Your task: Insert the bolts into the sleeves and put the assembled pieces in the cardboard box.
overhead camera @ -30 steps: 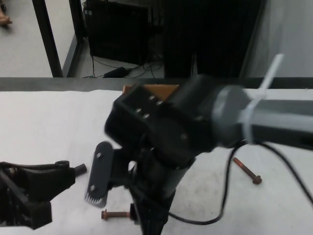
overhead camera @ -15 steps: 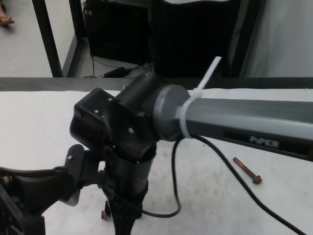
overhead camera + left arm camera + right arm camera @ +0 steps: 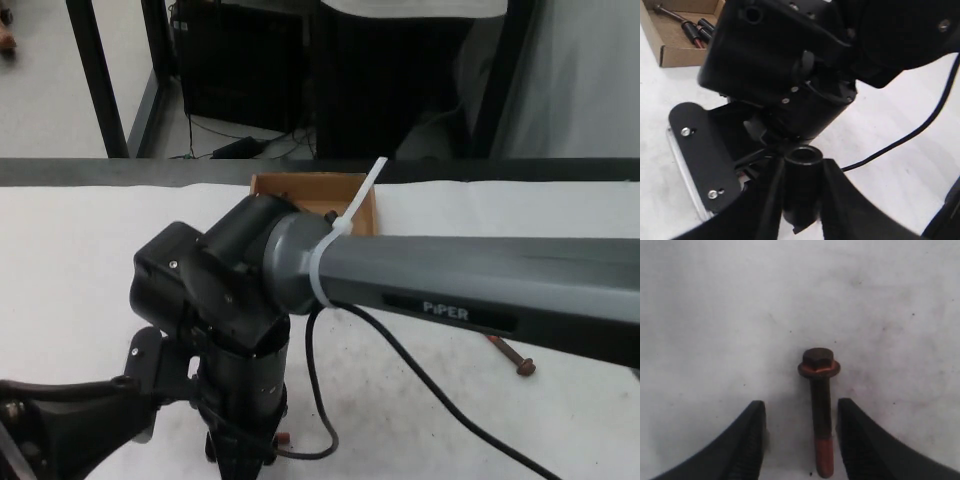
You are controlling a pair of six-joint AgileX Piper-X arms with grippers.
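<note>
A rust-brown bolt (image 3: 821,405) lies on the white bench, its hex head pointing away from my right gripper (image 3: 801,407). That gripper is open just above the bench, one finger on each side of the bolt's shank. My left gripper (image 3: 802,192) is shut on a black sleeve (image 3: 802,157), held upright with its bore facing up, close beside the right arm's wrist (image 3: 220,320) at the bench's front left. The cardboard box (image 3: 268,187) stands at the back; in the left wrist view the cardboard box (image 3: 675,50) holds several assembled pieces (image 3: 695,30).
Another bolt (image 3: 512,357) lies on the bench at the right, partly behind the right arm's long link (image 3: 470,295). A black cable (image 3: 400,370) loops from the wrist over the bench. A dark rail (image 3: 100,170) edges the bench's far side.
The right arm has swung left and lowered toward the front of the bench, over the bolt there. The cardboard box behind it has come into sight. The left gripper stayed at the front left.
</note>
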